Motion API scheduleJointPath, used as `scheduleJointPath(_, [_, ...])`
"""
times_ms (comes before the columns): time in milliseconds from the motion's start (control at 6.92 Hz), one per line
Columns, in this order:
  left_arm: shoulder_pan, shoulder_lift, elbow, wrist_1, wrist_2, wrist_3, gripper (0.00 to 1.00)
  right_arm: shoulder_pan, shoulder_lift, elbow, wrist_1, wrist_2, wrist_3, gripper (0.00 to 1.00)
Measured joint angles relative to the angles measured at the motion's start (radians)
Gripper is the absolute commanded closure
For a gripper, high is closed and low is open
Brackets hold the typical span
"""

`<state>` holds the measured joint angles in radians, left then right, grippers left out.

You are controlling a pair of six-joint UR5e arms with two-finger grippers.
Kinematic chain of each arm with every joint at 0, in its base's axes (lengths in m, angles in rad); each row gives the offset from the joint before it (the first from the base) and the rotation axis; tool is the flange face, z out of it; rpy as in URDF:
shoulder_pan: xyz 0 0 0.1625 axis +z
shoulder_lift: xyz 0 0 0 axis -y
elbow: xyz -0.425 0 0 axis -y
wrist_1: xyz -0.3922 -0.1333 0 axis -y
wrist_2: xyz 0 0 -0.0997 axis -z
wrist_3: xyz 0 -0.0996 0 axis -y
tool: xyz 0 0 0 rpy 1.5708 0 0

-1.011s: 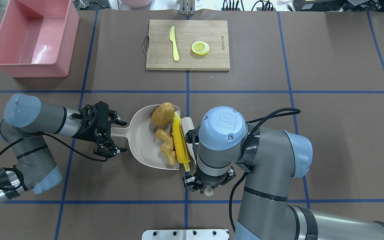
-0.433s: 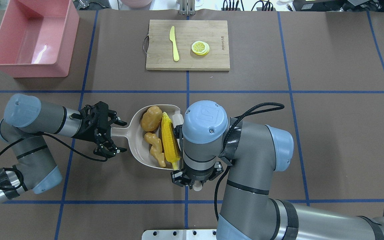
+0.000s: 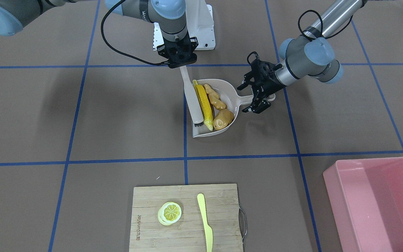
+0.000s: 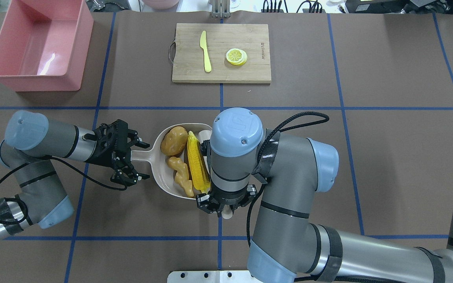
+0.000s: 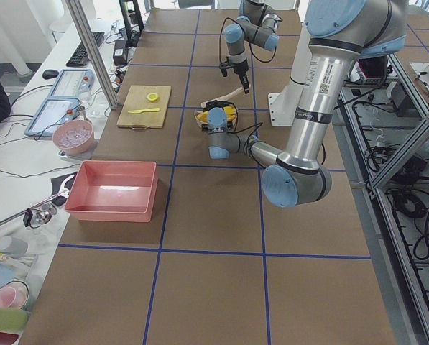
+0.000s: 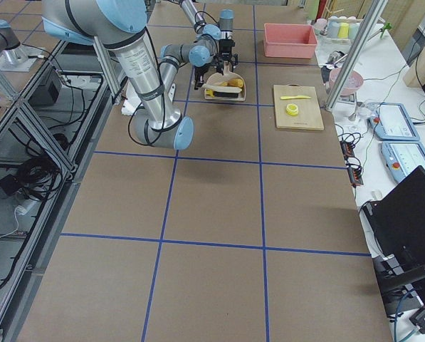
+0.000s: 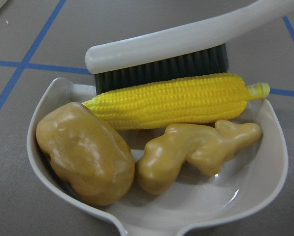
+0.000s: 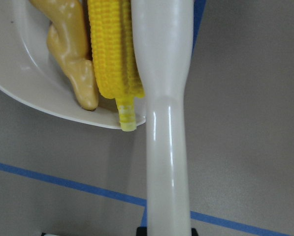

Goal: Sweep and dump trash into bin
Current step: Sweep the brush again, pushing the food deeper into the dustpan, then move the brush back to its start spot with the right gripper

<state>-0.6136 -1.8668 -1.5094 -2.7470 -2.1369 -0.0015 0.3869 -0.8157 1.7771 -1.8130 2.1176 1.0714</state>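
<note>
Since the earlier moment your right arm has moved toward the robot's left. The brush [image 3: 190, 96] has pushed the corn cob [image 4: 197, 163], the ginger root [image 4: 182, 177] and the potato [image 4: 174, 140] deeper into the dustpan [image 4: 159, 169]. You see the right pincer [image 3: 181, 64] clamped on the brush handle, and the bristles touch the corn cob. The left pincer [image 4: 143, 160] has its fingers apart, one on each side of the dustpan handle. All three pieces lie inside the dustpan on the table [image 4: 387, 157], well apart from the pink bin [image 4: 34, 83].
</note>
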Motion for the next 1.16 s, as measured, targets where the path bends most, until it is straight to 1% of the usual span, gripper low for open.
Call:
scheduleJointPath(144, [0.000, 0.000, 0.000, 0.000, 0.000, 0.000, 0.02, 0.007, 0.007, -0.011, 0.004, 0.009, -0.001, 1.00])
scheduleJointPath(289, [0.000, 0.000, 0.000, 0.000, 0.000, 0.000, 0.02, 0.025, 0.009, -0.016, 0.004, 0.037, -0.006, 1.00])
scheduleJointPath(578, [0.000, 0.000, 0.000, 0.001, 0.000, 0.000, 0.02, 0.091, -0.010, -0.002, -0.001, 0.120, -0.024, 1.00])
scheduleJointPath(867, [0.000, 0.000, 0.000, 0.001, 0.000, -0.001, 0.02, 0.123, -0.076, 0.066, -0.008, 0.142, -0.029, 1.00])
scheduleJointPath(1156, [0.000, 0.000, 0.000, 0.001, 0.000, -0.001, 0.02, 0.152, -0.169, 0.146, -0.018, 0.145, -0.028, 1.00])
